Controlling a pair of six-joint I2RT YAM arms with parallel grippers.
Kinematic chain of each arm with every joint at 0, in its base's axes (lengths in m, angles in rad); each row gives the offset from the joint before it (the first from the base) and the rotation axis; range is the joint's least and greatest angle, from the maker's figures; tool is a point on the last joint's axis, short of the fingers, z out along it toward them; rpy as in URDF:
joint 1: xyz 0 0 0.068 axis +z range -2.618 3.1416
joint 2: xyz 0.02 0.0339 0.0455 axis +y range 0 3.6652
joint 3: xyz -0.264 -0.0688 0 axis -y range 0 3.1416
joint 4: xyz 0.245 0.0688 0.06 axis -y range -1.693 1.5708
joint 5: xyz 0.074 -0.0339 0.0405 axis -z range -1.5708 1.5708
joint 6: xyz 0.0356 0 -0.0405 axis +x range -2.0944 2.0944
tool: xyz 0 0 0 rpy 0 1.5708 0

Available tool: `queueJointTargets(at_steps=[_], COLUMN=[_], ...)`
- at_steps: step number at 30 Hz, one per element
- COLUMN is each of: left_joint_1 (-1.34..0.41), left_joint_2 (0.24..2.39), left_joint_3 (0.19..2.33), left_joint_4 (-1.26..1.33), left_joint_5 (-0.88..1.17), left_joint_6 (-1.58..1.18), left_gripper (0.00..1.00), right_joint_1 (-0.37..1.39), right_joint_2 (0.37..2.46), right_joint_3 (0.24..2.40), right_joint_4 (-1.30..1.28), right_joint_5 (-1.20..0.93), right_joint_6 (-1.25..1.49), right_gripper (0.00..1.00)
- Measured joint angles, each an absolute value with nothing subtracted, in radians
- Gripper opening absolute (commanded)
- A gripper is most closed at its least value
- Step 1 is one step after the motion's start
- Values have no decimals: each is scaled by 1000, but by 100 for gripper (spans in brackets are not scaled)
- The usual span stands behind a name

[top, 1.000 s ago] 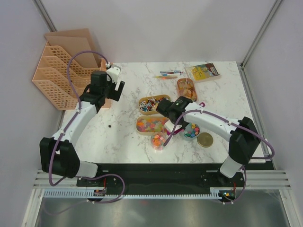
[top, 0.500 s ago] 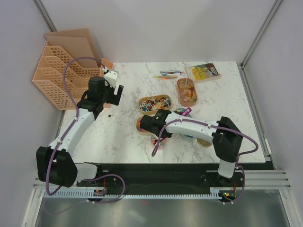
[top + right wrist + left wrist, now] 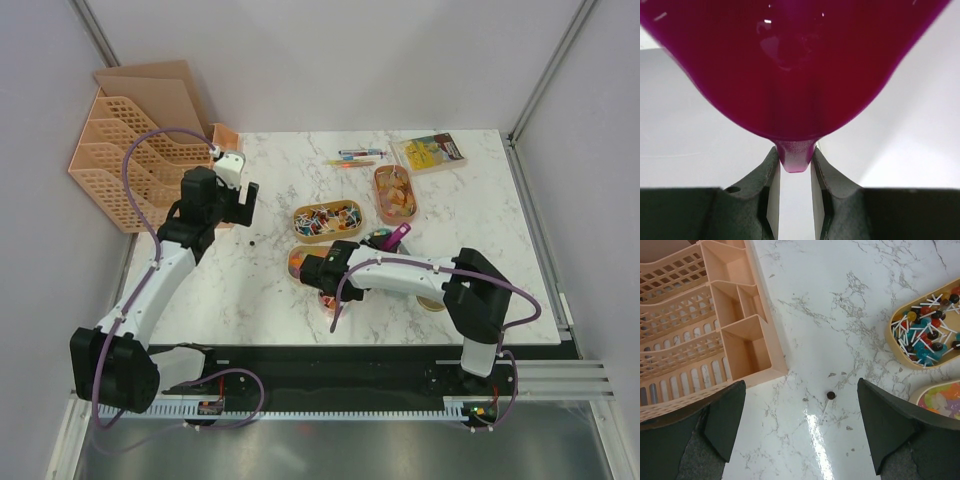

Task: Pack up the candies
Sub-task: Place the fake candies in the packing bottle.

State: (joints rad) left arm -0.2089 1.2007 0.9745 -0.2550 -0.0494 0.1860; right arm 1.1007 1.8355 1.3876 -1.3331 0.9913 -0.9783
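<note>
Candies (image 3: pixel 322 219) stay in their oval trays, while the right arm has swung left and toward the near edge since a second ago, from beside the lollipops to above the pastel chunks (image 3: pixel 944 399). The left arm has drawn slightly nearer too. The pastel tray (image 3: pixel 918 391) lies directly under the right wrist in the overhead view and is mostly covered by it. The tray of lollipops sits just beyond it. A third tray (image 3: pixel 379 185) of orange and brown sweets lies farther back to the right. The right gripper (image 3: pixel 795 154) is narrowed onto the thin stem of a magenta scoop (image 3: pixel 790 65). The scoop's bowl fills the upper part of the wrist view, so I cannot tell whether it touches the candies. A small cup (image 3: pixel 334 298) with bright sweets peeks out at the near side of that gripper. One loose brown candy (image 3: pixel 830 395) rests on the marble bench (image 3: pixel 840 280), below and between the fingers of the left gripper (image 3: pixel 800 390). That gripper stands wide open and holds nothing, well left of the trays and beside the peach file rack (image 3: pixel 700 315). Coloured pens (image 3: pixel 355 157) and a flat yellow packet (image 3: pixel 432 152) lie at the far edge.
</note>
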Motion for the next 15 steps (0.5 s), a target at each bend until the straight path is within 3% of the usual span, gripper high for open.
queueJointTargets(at_steps=[15], left_joint_1=[-210], left_joint_2=[1188], left_joint_3=[967], left_joint_4=[-247], left_joint_5=[0], left_joint_6=[172], left_gripper=[100], right_joint_1=[1093], right_joint_2=[1835], right_joint_3=[1391], right_joint_4=[-1343], right_joint_5=[1121], right_joint_6=[-974], right_gripper=[0])
